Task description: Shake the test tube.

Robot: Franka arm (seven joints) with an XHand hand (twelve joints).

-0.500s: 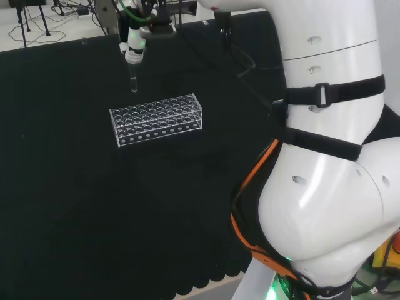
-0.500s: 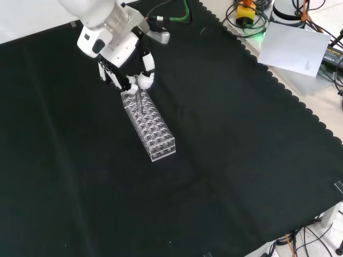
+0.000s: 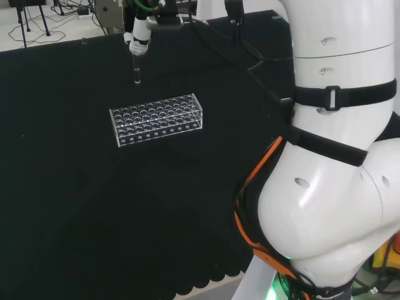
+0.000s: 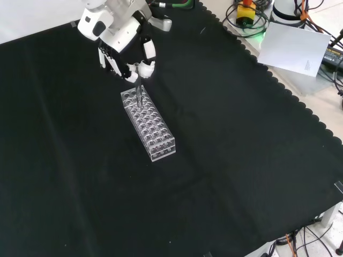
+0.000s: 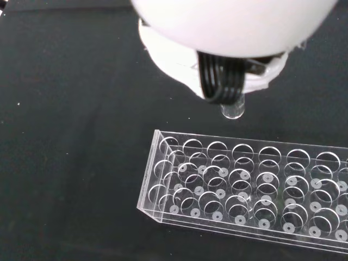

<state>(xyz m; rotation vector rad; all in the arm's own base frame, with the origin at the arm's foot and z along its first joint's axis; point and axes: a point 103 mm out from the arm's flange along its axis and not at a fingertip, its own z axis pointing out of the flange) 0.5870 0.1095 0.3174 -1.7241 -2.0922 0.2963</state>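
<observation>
Hand: your black and white robot hand (image 4: 126, 53) hangs above the far end of the rack in the front view, its fingers (image 4: 146, 68) curled in to pinch the top of the tube.
Tube: the clear glass test tube (image 3: 135, 70) hangs upright below the fingers, clear of the rack, so that you have room to shake it without striking anything.
Tube contents: you probably cannot judge these; the glass is too faint against the cloth.
Rack: the clear plastic test tube rack (image 4: 148, 124) with rows of round holes stands on the black cloth (image 4: 241, 150), just under the tube.
Wrist view: the tube's rounded bottom (image 5: 232, 110) shows beside the rack's hole rows (image 5: 250, 190).
</observation>
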